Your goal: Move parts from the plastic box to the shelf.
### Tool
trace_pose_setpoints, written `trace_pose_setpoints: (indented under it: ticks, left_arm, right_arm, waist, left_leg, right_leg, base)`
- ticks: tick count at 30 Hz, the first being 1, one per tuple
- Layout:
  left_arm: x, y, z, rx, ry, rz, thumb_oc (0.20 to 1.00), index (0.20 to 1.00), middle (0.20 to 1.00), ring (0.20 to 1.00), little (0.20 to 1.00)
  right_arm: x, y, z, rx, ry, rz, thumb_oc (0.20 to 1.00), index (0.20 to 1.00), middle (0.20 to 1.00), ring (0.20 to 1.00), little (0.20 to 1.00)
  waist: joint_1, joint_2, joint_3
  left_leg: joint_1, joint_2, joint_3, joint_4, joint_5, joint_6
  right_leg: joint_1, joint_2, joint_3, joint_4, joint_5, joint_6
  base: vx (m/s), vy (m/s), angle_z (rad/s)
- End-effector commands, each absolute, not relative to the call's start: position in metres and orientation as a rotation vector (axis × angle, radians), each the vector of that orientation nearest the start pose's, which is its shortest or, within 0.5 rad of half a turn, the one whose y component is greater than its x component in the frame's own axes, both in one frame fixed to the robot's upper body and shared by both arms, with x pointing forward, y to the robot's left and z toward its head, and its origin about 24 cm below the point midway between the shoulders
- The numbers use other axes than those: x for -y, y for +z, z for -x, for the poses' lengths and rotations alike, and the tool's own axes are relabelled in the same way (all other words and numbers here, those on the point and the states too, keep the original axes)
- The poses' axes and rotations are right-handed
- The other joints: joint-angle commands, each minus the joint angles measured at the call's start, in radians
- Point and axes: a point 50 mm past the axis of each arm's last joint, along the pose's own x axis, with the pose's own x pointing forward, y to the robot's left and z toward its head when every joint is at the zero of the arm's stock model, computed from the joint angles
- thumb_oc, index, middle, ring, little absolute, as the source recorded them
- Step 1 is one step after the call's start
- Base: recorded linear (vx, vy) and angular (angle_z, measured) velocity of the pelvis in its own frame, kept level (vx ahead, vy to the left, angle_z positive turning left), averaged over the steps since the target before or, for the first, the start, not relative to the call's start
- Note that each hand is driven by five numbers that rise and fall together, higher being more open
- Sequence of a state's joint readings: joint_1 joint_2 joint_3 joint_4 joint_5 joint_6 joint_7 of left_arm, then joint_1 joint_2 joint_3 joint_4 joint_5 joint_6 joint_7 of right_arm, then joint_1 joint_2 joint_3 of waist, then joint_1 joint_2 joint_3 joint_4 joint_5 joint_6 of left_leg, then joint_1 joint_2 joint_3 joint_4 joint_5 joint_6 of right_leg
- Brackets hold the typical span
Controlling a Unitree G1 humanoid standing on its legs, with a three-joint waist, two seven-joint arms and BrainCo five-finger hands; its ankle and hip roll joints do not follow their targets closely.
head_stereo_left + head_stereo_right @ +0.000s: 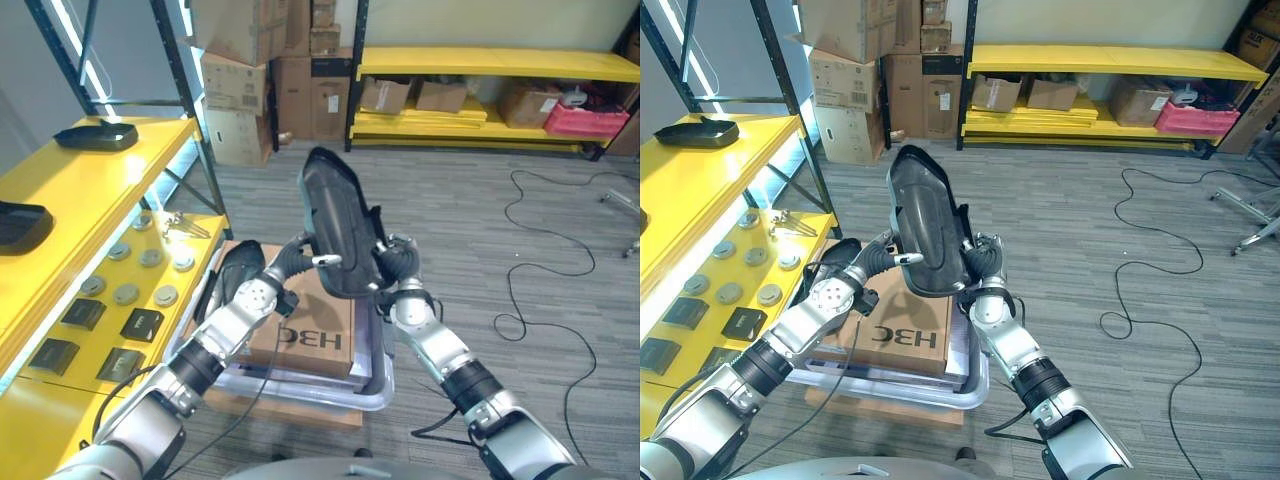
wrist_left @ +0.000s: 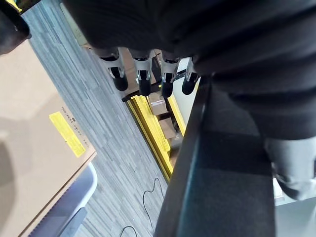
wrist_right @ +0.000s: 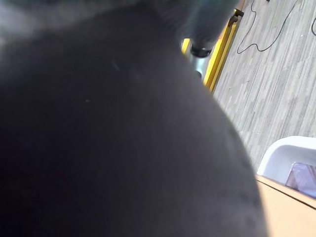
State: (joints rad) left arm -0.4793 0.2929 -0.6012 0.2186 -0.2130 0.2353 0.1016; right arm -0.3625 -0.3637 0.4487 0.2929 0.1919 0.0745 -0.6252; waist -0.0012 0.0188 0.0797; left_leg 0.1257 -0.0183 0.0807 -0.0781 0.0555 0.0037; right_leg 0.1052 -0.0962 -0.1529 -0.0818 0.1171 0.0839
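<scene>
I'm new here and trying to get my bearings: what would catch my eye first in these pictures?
A large black moulded part held upright in the right hand, above a cardboard box in the clear plastic box. To the robot's left, a bright yellow shelf carries similar black parts.

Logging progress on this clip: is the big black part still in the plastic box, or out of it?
Out. The right hand holds the black part upright above the cardboard carton in the plastic box; it is not yet on the shelf.

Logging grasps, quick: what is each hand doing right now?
Left hand: open beside the black part, closing.
Right hand: against the part's other side; fingers shut on it.
</scene>
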Motion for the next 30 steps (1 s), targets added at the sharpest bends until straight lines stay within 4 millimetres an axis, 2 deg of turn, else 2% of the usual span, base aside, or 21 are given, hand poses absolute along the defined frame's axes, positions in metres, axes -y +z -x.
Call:
trace_pose_setpoints:
  ticks: [1, 19, 30]
  left_arm:
    - [-0.030, 0.072, -0.312, -0.032, -0.554, -0.394, 0.200, 0.200, 0.200, 0.200, 0.200]
    - [-0.025, 0.075, -0.311, -0.016, -0.552, -0.352, 0.200, 0.200, 0.200, 0.200, 0.200]
    - [-0.029, 0.088, -0.313, 0.073, -0.490, -0.347, 0.200, 0.200, 0.200, 0.200, 0.200]
  right_arm:
    - [0.106, 0.112, -0.329, 0.232, -0.142, 0.220, 0.200, 0.200, 0.200, 0.200, 0.200]
    - [0.099, 0.113, -0.327, 0.232, -0.138, 0.195, 0.200, 0.200, 0.200, 0.200, 0.200]
    - [0.098, 0.110, -0.325, 0.208, -0.123, 0.152, 0.200, 0.200, 0.200, 0.200, 0.200]
  waist:
    - [0.013, -0.020, -0.041]
    - [0.015, -0.020, -0.038]
    - [0.018, -0.020, -0.041]
  left_leg:
    - [-0.008, 0.039, 0.034, 0.072, -0.080, -0.011]
    - [-0.008, 0.038, 0.030, 0.074, -0.080, -0.012]
    - [-0.005, 0.037, 0.024, 0.067, -0.076, -0.013]
  right_leg:
    - [-0.006, -0.019, 0.029, -0.005, -0.019, 0.057]
    - [-0.005, -0.019, 0.030, -0.005, -0.018, 0.056]
    - [-0.001, -0.017, 0.027, -0.005, -0.022, 0.052]
  base:
    - [0.00, 0.000, 0.00]
    - [0.00, 0.000, 0.00]
    - [0.00, 0.000, 0.00]
